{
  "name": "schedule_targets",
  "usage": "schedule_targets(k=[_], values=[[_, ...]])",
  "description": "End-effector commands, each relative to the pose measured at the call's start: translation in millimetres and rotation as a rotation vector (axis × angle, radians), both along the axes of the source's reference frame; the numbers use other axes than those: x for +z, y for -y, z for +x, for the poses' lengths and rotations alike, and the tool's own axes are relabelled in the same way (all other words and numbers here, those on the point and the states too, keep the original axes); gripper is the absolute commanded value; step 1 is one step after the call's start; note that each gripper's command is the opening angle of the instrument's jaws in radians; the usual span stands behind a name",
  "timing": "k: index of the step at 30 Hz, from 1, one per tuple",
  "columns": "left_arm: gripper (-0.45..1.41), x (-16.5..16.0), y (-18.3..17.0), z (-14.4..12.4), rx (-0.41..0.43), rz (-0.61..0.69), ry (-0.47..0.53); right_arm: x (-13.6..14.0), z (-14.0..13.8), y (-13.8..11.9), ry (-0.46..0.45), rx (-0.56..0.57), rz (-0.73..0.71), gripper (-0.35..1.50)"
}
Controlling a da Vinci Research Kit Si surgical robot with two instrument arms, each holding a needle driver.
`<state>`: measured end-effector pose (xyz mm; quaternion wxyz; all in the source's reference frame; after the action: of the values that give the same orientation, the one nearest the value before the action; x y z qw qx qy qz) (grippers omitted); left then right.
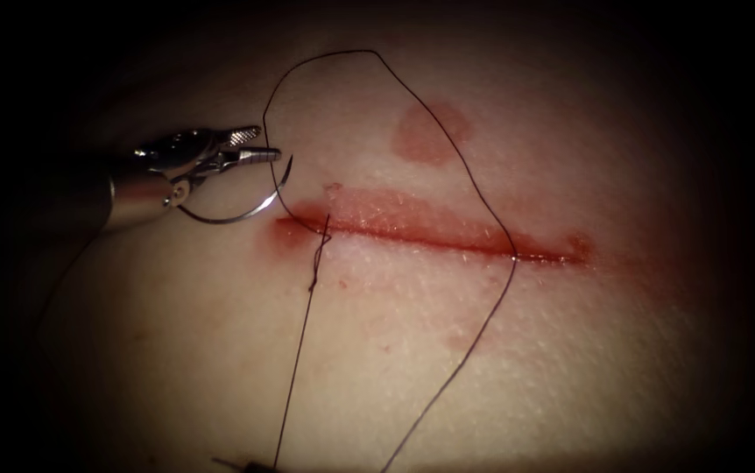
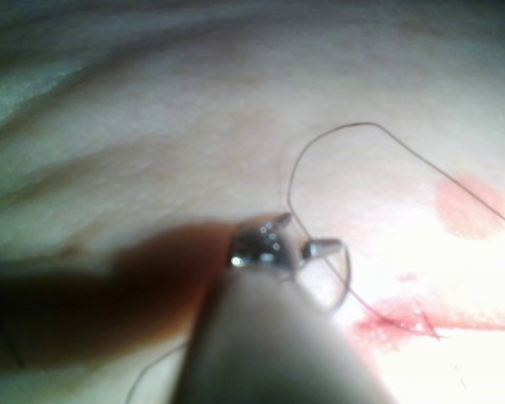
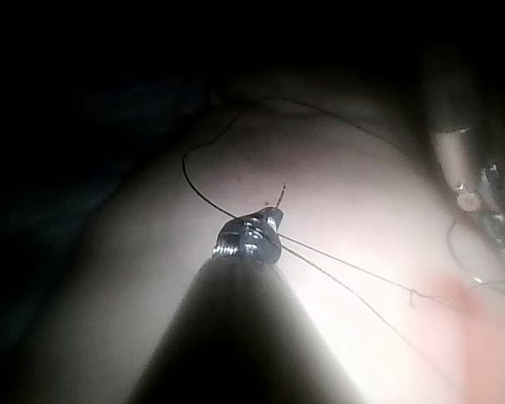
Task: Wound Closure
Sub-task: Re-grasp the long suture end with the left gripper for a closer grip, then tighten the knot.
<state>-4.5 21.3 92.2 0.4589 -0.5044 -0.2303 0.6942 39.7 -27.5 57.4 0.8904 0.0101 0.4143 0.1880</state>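
The cut [image 1: 448, 236] runs across the tissue [image 1: 570, 368], wet with red fluid. A knot [image 1: 320, 241] sits at the cut's left end. My left tool [image 1: 262, 144] hovers just above and left of that end, jaws open, holding nothing; it also appears in its wrist view [image 2: 303, 237]. The curved needle [image 1: 259, 208] lies out of the tissue under those jaws, its tip near the lower jaw. My right tool [image 3: 269, 220] is shut on the thread [image 3: 345, 269], which runs taut to the knot; its tip [image 1: 246, 462] peeks in at the endoscope view's bottom edge.
A long slack loop of thread [image 1: 377, 54] arcs from beside the left jaws over the tissue, crosses the cut's right part [image 1: 514, 256] and leaves at the bottom. A round red stain [image 1: 430, 133] lies above the cut.
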Motion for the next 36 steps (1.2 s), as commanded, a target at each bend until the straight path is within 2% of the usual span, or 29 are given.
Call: schedule_targets(k=[1,8,20,23,24,25,26,30,36], values=[[0.58,1.1,0.1,-0.8,-0.003,-0.002,-0.001,0.4,0.4,0.8,-0.001,-0.002,0.002,-0.35],[0.60,2.6,0.2,-1.9,-0.013,-0.017,-0.016,0.3,0.3,0.9,-0.001,-0.003,0.002,-0.35],[0.60,4.2,-0.2,-1.6,-0.008,-0.037,-0.022,0.2,0.1,1.0,-0.001,-0.004,0.002,-0.35],[0.37,4.2,-0.2,-1.8,-0.007,-0.036,-0.020,0.2,0.2,1.1,-0.001,-0.004,0.002,-0.35],[0.27,4.2,-0.2,-1.9,-0.005,-0.035,-0.018,0.2,0.1,1.1,-0.001,-0.004,0.002,-0.35],[0.08,4.2,-0.3,-1.9,-0.002,-0.034,-0.016,0.1,0.1,1.1,-0.002,-0.004,0.002,-0.35],[0.08,4.2,-0.3,-1.9,-0.002,-0.034,-0.016,0.1,0.1,1.1,-0.002,-0.004,0.002,-0.35],[-0.35,4.1,-1.0,-1.6,0.005,-0.031,0.001,0.1,0.0,1.1,-0.004,-0.006,0.003,-0.35],[-0.35,2.1,-4.6,-1.5,-0.023,-0.062,0.048,0.1,0.0,1.1,-0.004,-0.006,0.003,-0.35]])
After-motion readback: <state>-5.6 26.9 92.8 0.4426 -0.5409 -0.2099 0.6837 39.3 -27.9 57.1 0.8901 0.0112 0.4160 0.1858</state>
